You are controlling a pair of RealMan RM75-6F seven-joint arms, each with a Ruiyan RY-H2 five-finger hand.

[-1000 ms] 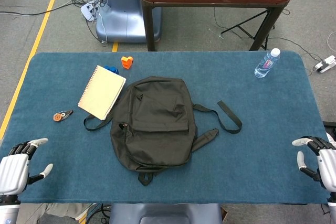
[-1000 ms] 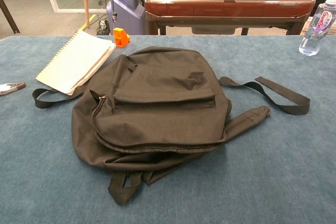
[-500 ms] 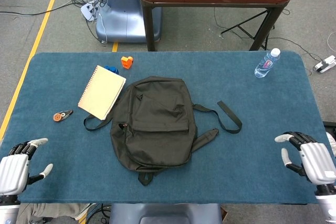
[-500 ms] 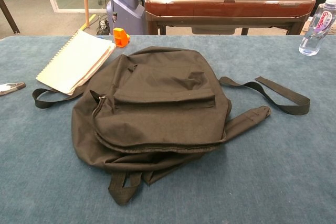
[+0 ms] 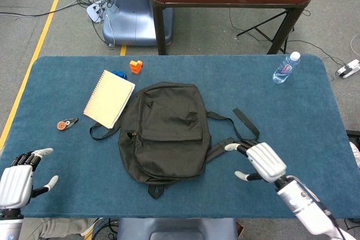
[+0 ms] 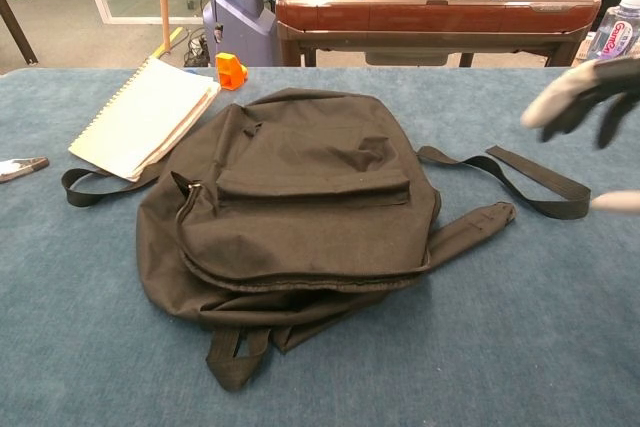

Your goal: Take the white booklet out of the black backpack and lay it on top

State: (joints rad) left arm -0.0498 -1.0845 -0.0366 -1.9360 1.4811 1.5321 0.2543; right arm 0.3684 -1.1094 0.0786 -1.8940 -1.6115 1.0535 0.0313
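Observation:
The black backpack [image 5: 166,130] lies flat at the table's middle, its zip open and its straps [image 5: 244,125] trailing to the right. No white booklet shows; the inside of the backpack [image 6: 300,197] is hidden. My right hand [image 5: 261,161] hovers open, fingers spread, just right of the backpack's lower strap and holds nothing. In the chest view it is a blur at the right edge [image 6: 585,97]. My left hand [image 5: 19,178] rests open at the front left corner, far from the backpack.
A cream spiral notebook [image 5: 109,98] lies beside the backpack's upper left, also seen as the notebook [image 6: 145,115]. An orange block [image 5: 135,66] and a blue object [image 5: 118,74] sit behind it. A small orange tool [image 5: 66,123] lies far left. A water bottle [image 5: 286,67] stands back right.
My right hand has swept from the table's front right edge leftward to beside the backpack's strap. The left hand and the backpack have not moved.

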